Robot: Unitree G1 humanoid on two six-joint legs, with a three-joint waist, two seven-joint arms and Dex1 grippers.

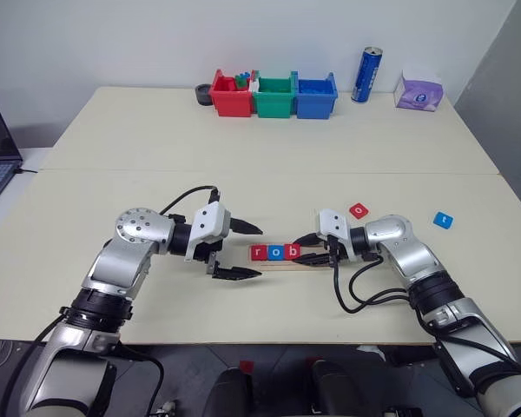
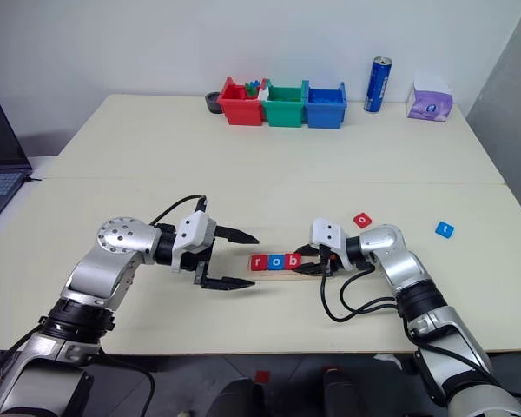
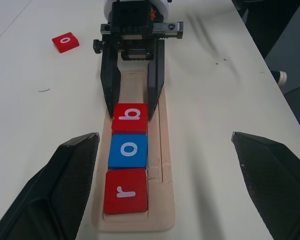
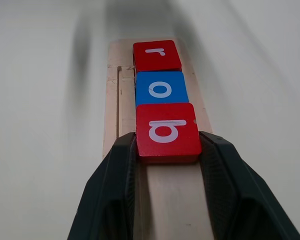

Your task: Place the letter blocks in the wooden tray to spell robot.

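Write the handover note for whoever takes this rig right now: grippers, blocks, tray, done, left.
Left gripper: open, holding nothing, hovering beside the r end of the wooden tray.
Right gripper: fingers on either side of the red b block, which sits in the tray groove; whether they are gripping it or letting go cannot be told.
In the tray, in order: red r block, blue o block, then b.
On the table, loose: red o block just beyond the right gripper, blue t block farther right.
Done: r, o, b. Left: place the red o, then the blue t.
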